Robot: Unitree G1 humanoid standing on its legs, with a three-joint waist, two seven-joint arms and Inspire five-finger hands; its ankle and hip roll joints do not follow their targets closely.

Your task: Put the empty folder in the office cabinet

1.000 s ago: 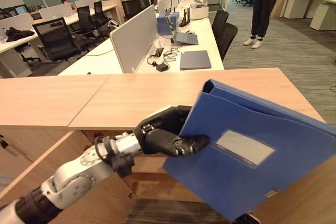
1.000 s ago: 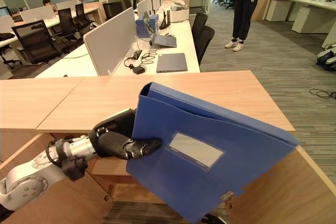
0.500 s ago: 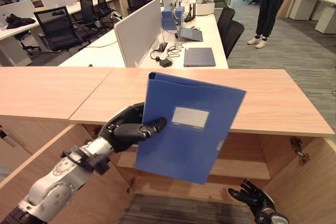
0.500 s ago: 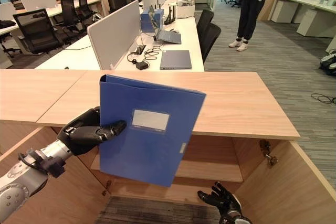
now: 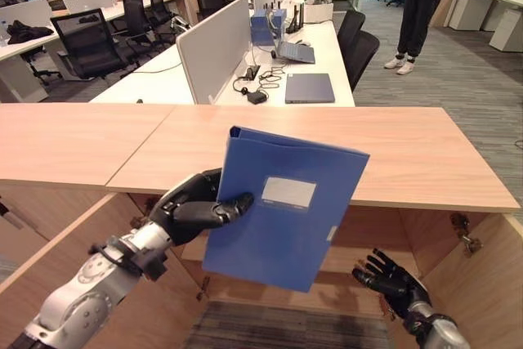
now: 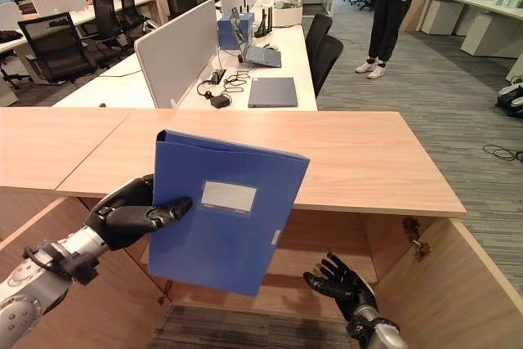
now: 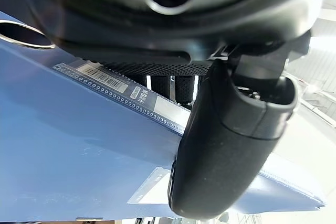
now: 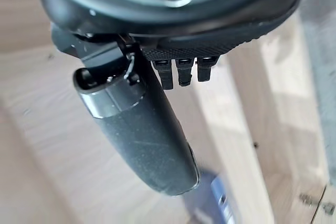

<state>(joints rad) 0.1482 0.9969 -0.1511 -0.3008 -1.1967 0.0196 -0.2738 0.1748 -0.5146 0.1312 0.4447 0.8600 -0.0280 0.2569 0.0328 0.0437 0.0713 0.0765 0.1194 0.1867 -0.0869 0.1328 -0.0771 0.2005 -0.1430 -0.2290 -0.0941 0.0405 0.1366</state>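
Observation:
A blue folder (image 5: 282,206) with a pale label hangs upright in front of the open wooden cabinet (image 5: 359,255), its top edge above the cabinet's top. My left hand (image 5: 192,206) is shut on the folder's left edge, thumb across its front; the left wrist view has the thumb pressed on the blue folder (image 7: 79,150). My right hand (image 5: 388,275) is low at the right, open with fingers spread, apart from the folder and in front of the cabinet's shelf. The right wrist view looks along that right hand (image 8: 142,129) at bare wood.
The cabinet doors stand open on both sides, left door (image 5: 73,243) and right door (image 5: 486,284). The cabinet top (image 5: 409,145) is bare wood. Beyond it are desks with a laptop (image 5: 309,87), a divider screen and office chairs. A person (image 5: 417,6) stands at the far right.
The folder has swung from a tilted pose near the camera to upright, then sunk a little towards the cabinet opening. My right hand has risen into view at the lower right.

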